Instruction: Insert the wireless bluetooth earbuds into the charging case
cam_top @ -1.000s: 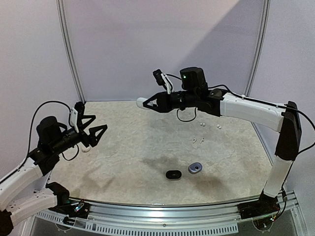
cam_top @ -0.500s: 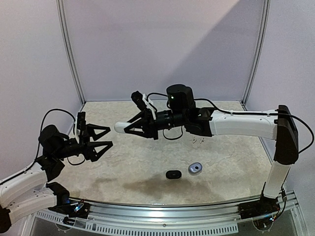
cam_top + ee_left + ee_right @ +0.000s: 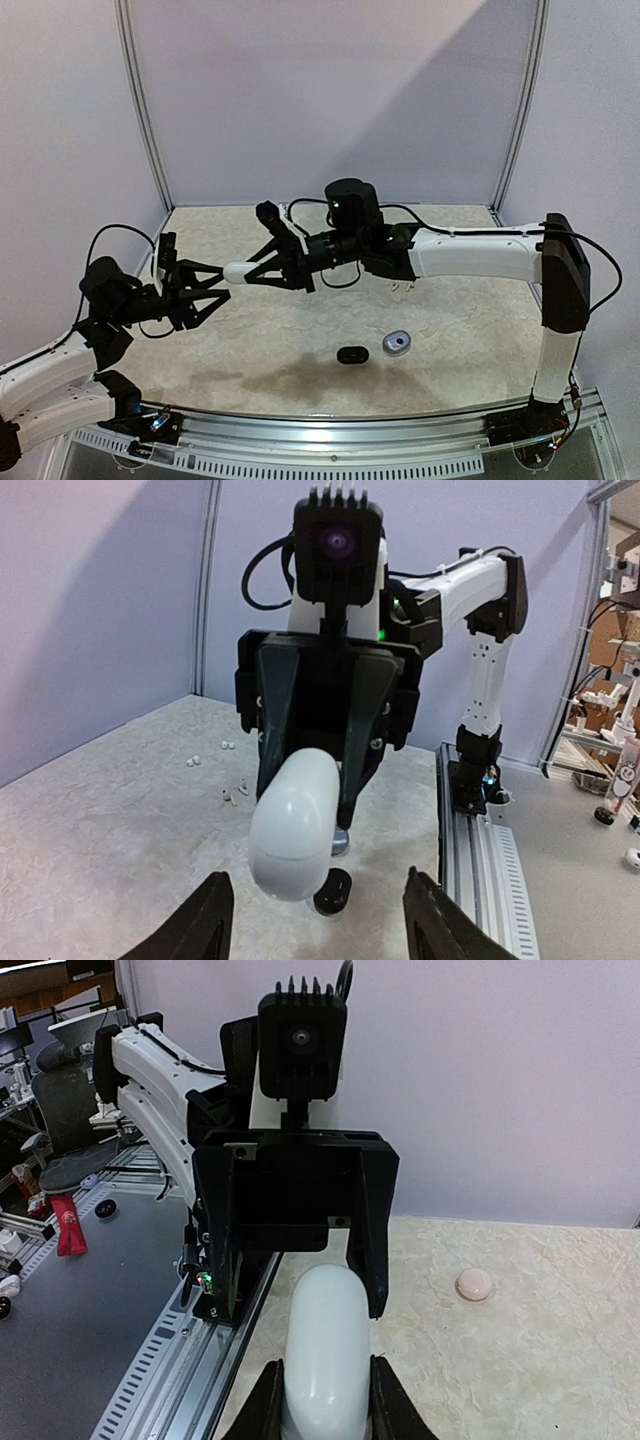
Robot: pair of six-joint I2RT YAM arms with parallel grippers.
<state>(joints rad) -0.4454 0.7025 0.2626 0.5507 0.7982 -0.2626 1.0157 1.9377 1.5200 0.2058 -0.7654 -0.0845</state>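
Observation:
My right gripper (image 3: 252,272) is shut on a closed white oval charging case (image 3: 235,272) and holds it in the air over the left half of the table. In the right wrist view the case (image 3: 325,1355) sits between my two fingers. My left gripper (image 3: 212,291) is open and faces it. In the left wrist view the case's free end (image 3: 295,825) hangs just at the mouth of the open left gripper (image 3: 320,932). Several tiny white earbuds (image 3: 235,792) lie on the table behind; a few show under the right arm (image 3: 403,288).
A small black case (image 3: 351,354) and a grey-blue case (image 3: 397,343) lie on the table at front centre. A pinkish round case (image 3: 474,1284) lies on the table near the left arm. The metal rail (image 3: 330,440) runs along the near edge.
My right arm has swung left and lower with the white case. My left gripper has turned to face it and stayed open, so the two now meet.

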